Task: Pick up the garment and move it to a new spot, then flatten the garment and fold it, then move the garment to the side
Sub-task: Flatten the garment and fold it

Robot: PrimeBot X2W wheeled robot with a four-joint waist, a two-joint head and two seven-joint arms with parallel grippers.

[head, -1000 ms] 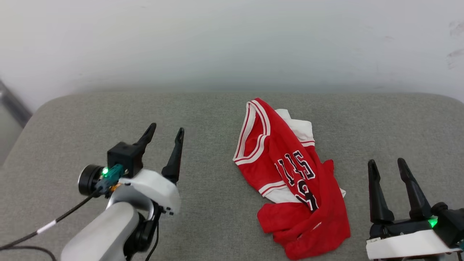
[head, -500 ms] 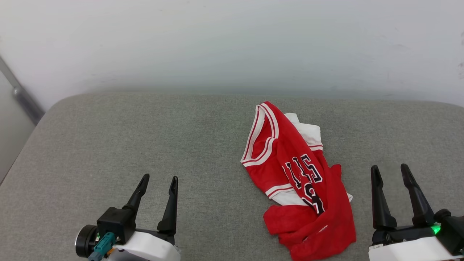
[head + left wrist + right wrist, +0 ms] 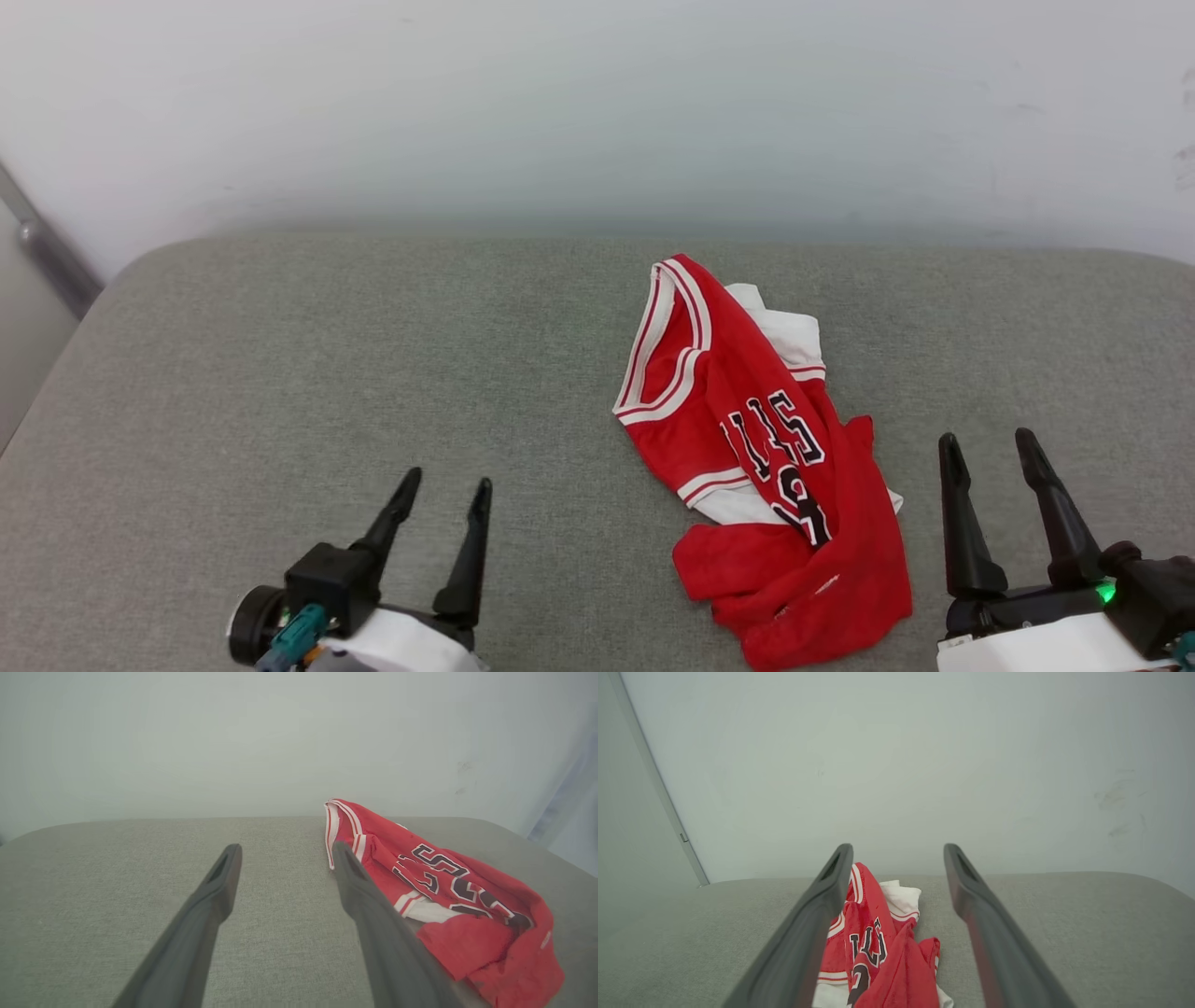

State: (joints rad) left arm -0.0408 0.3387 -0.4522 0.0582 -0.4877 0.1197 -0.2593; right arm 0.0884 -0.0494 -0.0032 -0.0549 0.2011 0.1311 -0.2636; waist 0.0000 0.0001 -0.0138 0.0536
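A: Surface?
B: Grey padded bench (image 3: 280,373).
A: Garment?
B: Red jersey (image 3: 766,448), crumpled, right of centre on the bench, lettering up.
A: Claws?
B: Left claw (image 3: 446,481) wide, holding nothing, well apart from it. Right claw (image 3: 987,439) wide, holding nothing, just beside it.

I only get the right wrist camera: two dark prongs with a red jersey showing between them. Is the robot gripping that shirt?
Observer: No. In the head view the right end effector stands open beside the red jersey, on its right, not touching it.
Operator: Where's the other arm?
Observer: The left end effector is open too, over grey cushion left of the jersey.
Operator: Is the shirt flat?
Observer: No, its near end is a bunched red heap.
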